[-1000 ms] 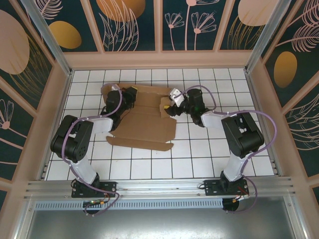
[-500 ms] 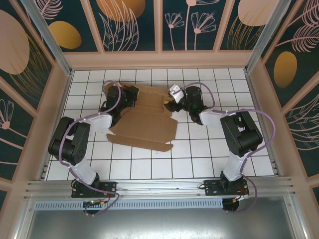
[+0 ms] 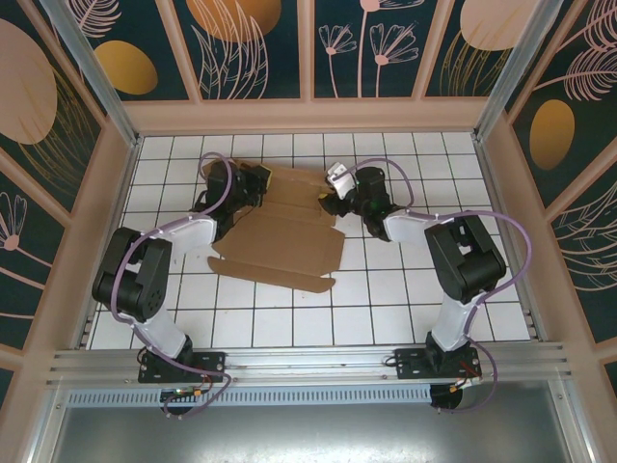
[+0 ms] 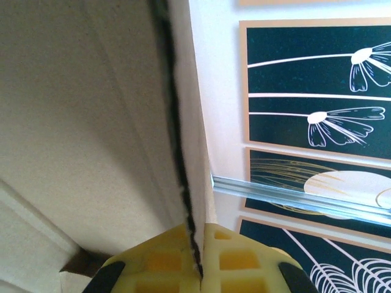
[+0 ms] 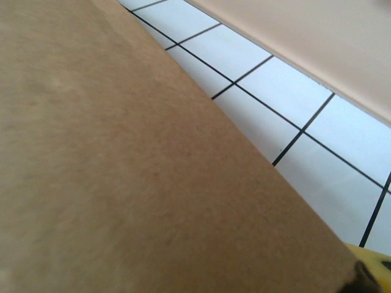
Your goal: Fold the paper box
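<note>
Paper box (image 3: 280, 236), plain brown — left pincer (image 4: 197, 244) clamped on its far edge, right pincer (image 3: 326, 201) beside it, state unclear.

Matt brown cardboard paper box (image 3: 280, 241)

Plain brown paper box (image 3: 280, 241), unfolded, lying mostly flat, flaps spread

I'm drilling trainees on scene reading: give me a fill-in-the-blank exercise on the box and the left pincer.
The paper box lies on a table of white ____.
The left pincer is ____ on the box's edge.
Its pads are coloured ____.
Missing words: tiles; shut; yellow.
</note>
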`<state>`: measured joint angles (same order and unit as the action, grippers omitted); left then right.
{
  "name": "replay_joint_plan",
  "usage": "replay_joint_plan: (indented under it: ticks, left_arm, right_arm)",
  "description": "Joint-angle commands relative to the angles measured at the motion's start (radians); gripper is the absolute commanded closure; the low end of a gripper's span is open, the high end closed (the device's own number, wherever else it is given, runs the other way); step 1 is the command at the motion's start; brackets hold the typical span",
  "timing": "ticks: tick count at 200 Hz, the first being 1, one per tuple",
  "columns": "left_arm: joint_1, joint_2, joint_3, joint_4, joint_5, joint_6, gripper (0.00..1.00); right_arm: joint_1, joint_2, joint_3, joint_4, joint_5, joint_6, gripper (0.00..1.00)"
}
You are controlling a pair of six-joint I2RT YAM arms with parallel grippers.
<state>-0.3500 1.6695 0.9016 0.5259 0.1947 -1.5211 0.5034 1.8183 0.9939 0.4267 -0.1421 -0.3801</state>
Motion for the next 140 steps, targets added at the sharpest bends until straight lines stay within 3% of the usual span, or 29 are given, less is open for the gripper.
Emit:
replay_joint_plan:
  ticks: [1,39,67,89,140]
  left_arm:
    - [-0.001,-0.034,-0.044,-0.010,-0.040,-0.017,1.00]
    - [-0.002,-0.062,-0.077,-0.009,-0.066,-0.035,1.00]
    - [-0.006,-0.071,-0.100,-0.011,-0.075,-0.073,1.00]
    - [-0.010,-0.074,-0.107,-0.010,-0.076,-0.097,1.00]
    - [-0.022,-0.089,-0.072,-0.076,-0.084,-0.115,1.00]
  right_arm:
    - [0.017,0.026,0.033,-0.075,0.137,0.052,0.44]
    - [0.023,0.033,0.056,-0.107,0.153,0.121,0.47]
    - [0.027,0.042,0.084,-0.122,0.153,0.193,0.63]
    - [0.048,0.062,0.124,-0.136,0.226,0.225,0.69]
    - [0.108,0.149,0.257,-0.252,0.531,0.325,0.85]
